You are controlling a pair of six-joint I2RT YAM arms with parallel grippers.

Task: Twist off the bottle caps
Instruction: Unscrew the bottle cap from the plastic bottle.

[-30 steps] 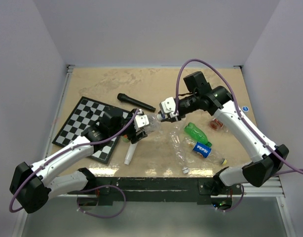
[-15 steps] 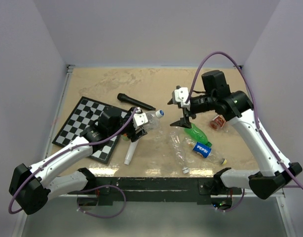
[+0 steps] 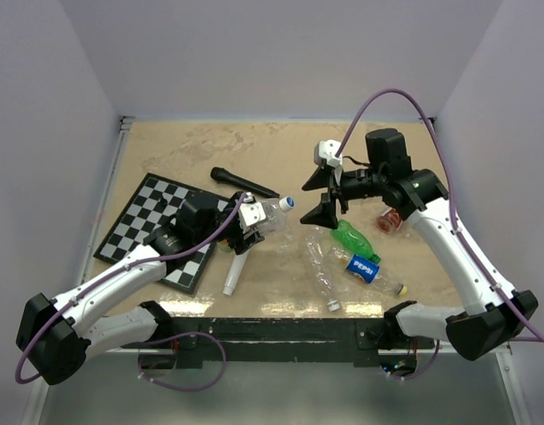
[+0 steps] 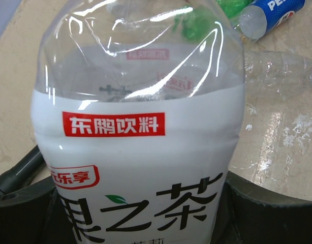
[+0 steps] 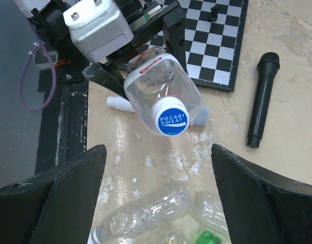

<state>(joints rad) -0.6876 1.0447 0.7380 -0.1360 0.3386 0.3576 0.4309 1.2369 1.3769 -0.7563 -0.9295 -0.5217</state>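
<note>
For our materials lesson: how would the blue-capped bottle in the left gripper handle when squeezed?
Probably light: the bottle looks empty through its clear upper walls. Those thin walls would likely dent under squeezing. The glossy label may slip.

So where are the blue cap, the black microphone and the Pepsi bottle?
blue cap [image 5: 170, 120], right wrist view, its printed top.
black microphone [image 5: 261, 101], right wrist view, middle of the handle.
Pepsi bottle [image 3: 363, 268], top view, blue label.
</note>
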